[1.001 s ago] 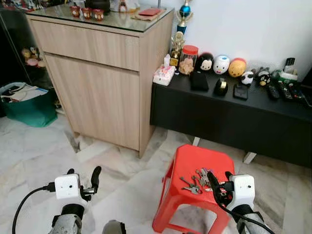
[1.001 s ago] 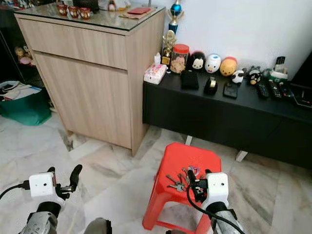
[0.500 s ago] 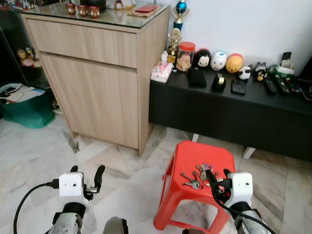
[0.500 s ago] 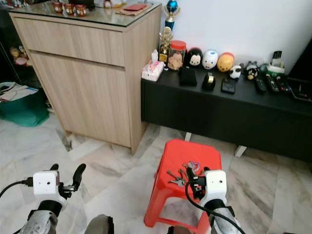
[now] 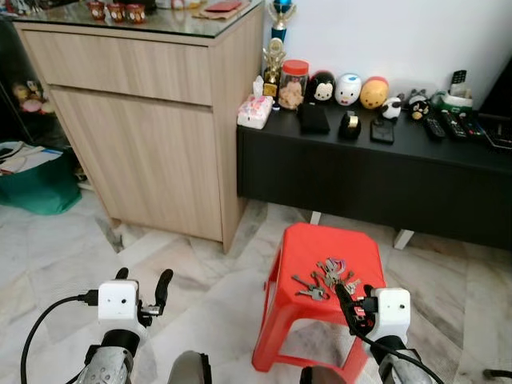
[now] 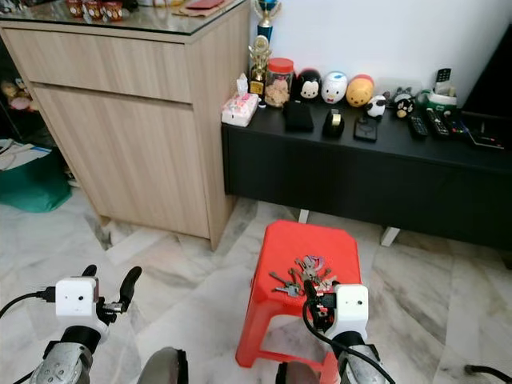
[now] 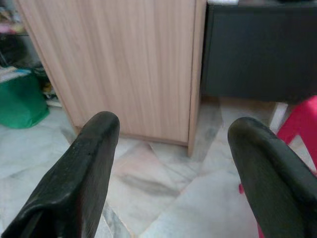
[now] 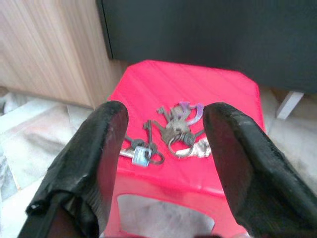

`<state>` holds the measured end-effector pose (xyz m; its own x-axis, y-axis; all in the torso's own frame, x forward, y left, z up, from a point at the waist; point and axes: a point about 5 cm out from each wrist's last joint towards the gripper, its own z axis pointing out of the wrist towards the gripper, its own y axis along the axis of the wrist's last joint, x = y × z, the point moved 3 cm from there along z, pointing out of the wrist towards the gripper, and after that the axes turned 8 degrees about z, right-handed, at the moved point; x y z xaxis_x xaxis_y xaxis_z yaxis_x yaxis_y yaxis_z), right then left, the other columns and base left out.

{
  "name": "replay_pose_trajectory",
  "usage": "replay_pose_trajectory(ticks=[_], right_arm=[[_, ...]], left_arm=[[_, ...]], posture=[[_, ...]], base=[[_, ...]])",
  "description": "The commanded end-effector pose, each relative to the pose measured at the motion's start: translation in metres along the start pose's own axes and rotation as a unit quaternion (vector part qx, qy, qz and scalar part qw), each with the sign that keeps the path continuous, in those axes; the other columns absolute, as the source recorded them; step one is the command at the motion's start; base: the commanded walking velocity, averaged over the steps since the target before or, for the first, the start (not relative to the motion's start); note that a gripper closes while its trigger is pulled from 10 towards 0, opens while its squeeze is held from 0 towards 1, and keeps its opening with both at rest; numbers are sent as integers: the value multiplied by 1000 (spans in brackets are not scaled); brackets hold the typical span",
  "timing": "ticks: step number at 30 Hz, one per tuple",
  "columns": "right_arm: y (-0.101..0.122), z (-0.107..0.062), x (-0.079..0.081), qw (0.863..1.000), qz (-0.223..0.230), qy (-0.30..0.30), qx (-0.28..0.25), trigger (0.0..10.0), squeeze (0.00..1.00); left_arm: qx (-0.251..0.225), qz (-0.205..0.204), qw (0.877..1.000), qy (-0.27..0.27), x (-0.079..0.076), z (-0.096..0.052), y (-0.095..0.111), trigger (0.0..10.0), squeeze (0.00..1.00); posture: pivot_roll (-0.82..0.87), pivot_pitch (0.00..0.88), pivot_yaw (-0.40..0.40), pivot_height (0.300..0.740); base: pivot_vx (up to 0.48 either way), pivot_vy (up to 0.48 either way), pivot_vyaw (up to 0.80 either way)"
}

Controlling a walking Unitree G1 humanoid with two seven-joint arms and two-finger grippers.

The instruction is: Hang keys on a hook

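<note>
A bunch of keys [image 5: 324, 278] with a purple ring lies on top of a red plastic stool [image 5: 320, 244]. My right gripper [image 5: 357, 298] hovers open just short of the stool's near edge, a little above seat height. In the right wrist view the keys [image 8: 171, 131] lie between and beyond the two black fingers [image 8: 99, 148], untouched. My left gripper [image 5: 142, 278] is held open over the marble floor to the left, with nothing in it. In the left wrist view the left gripper [image 7: 173, 121] points toward the wooden cabinet.
A tall wooden cabinet [image 5: 160, 120] stands at the left. A low black bench [image 5: 376, 172] along the wall carries toys, a jar and remotes. A green bag [image 5: 40, 184] sits at the far left. Marble floor [image 5: 216, 280] lies between the grippers.
The whole picture has shifted as the camera moved and turned slightly. Both grippers keep their open pose, and the keys lie still on the stool.
</note>
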<state>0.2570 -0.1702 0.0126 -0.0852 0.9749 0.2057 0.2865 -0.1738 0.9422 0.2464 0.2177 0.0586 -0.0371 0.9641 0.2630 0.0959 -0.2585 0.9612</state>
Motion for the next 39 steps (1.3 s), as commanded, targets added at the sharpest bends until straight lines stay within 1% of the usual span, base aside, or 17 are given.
replay_pose_trajectory(ticks=[1,5,6,10,11,14,15,18,25,26,36,37,39], right_arm=[[3,1,-2,1000,-3,4,-2,10000,0],[1,2,-2,1000,-8,18,9,10000,0],[-1,2,-4,1000,-9,23,15,10000,0],[-5,2,-8,999,-14,24,28,10000,0],[-11,2,-10,999,-18,26,39,10000,0],[-19,1,-13,998,-21,24,53,10000,0],[-26,0,-16,997,-21,19,65,10000,0],[-30,0,-20,997,-16,10,73,10000,0],[-27,2,-19,998,-21,6,58,10000,0],[-25,2,-18,999,-20,7,46,10000,0],[-26,2,-21,999,-17,5,45,10000,0],[-26,3,-22,999,-7,1,45,10000,0],[-26,4,-22,999,-6,0,44,10000,0]], left_arm=[[16,8,1000,-14,-8,1,-5,10000,0],[13,-5,1000,-5,-7,-1,-4,10000,0],[9,-12,1000,2,-6,-2,-3,10000,0],[2,-17,1000,5,-6,-3,-1,10000,0],[3,-18,1000,2,-7,-3,-1,10000,0],[1,-18,1000,-3,-9,-2,1,10000,0],[0,-17,1000,-4,-9,-1,2,10000,0],[-1,-16,1000,-3,-8,0,3,10000,0],[-4,-17,1000,0,-5,3,5,10000,0],[-7,-17,1000,-3,-7,5,7,10000,0],[-9,-14,1000,1,-4,6,8,10000,0],[-9,-14,1000,2,-3,5,8,10000,0],[-9,-14,1000,3,-3,5,8,10000,0]], posture=[[5,0,-73,605],[12,0,-83,605],[13,0,-89,605],[12,0,-90,605],[13,0,-91,605],[16,0,-89,605],[19,0,-87,605],[22,0,-81,605],[10,0,-70,605],[9,0,-69,605],[22,0,-69,605],[24,0,-71,605],[25,0,-72,605]], base=[[0,0,0],[0,0,0],[0,0,0],[0,0,0],[0,0,0],[0,0,0],[0,0,0],[0,0,0],[0,0,0],[0,0,756],[0,0,800],[0,0,0],[0,0,0]])
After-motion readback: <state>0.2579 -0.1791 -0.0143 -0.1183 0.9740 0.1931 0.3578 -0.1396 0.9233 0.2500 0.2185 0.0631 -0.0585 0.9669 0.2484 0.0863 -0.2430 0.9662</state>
